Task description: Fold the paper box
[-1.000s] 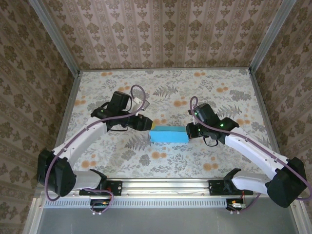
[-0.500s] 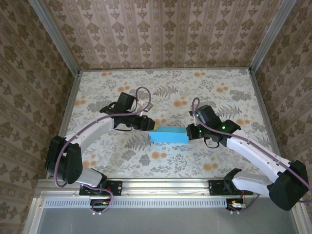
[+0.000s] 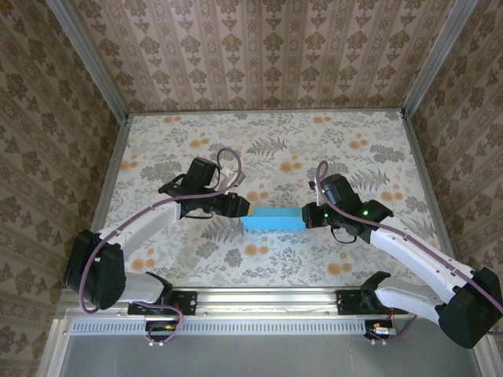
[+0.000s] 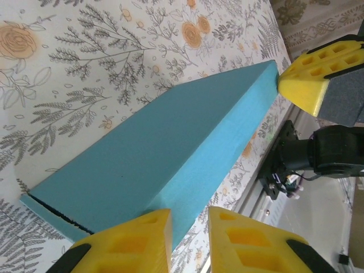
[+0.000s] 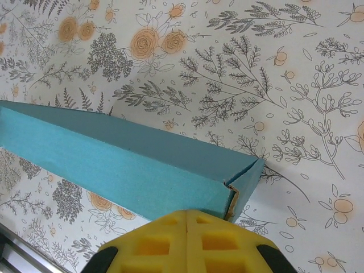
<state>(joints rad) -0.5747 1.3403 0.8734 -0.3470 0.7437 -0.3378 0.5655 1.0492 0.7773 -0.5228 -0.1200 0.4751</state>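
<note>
A long, shallow, turquoise-blue paper box (image 3: 273,219) of thin card lies on the floral-patterned surface (image 3: 354,141). In the overhead view it sits lengthwise between my two arms, closer to the near edge than to the far wall.

My left end effector (image 3: 245,210) meets the left end of the box. In the left wrist view its two yellow fingers (image 4: 128,242) stand a narrow gap apart at the near end of the box (image 4: 159,153). One sharp folded edge of the box runs down toward that gap. I cannot tell whether any card is pinched between the fingers. A thin dark slit shows along the low corner of this end.

My right end effector (image 3: 305,216) is at the right end of the box. In the right wrist view its yellow fingers (image 5: 153,244) are pressed together with only a seam between them, and their tips sit against the end of the box (image 5: 131,165). Just above those tips, the corner seam of the box gapes slightly and shows a pale raw card edge.

From the left wrist camera, the closed right end effector (image 4: 301,79) appears at the far end of the box, touching its top corner.

The top and long side faces of the box are plain blue.
</note>
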